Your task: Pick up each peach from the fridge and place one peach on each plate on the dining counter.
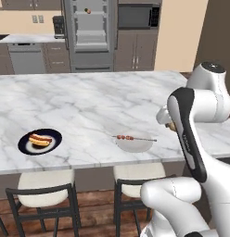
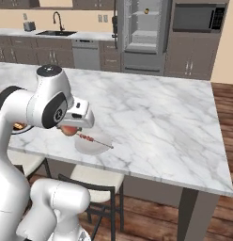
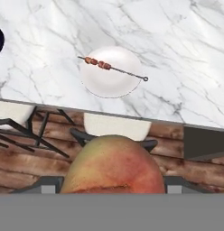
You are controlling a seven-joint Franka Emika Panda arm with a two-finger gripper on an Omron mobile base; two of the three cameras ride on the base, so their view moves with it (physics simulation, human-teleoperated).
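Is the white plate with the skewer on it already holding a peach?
No, the white plate carries only a skewer; the peach sits in the pincer, short of the counter edge.

The white robot arm with dark joints rises from the base, bends at a raised elbow and reaches forward and down at the near edge of the white marble counter (image 1: 89, 106). Its two-finger gripper (image 2: 69, 129) hangs under the white wrist, closed around a round reddish-orange peach with a yellowish blush (image 3: 113, 166). In the hand view the fruit shows between both dark fingertips.
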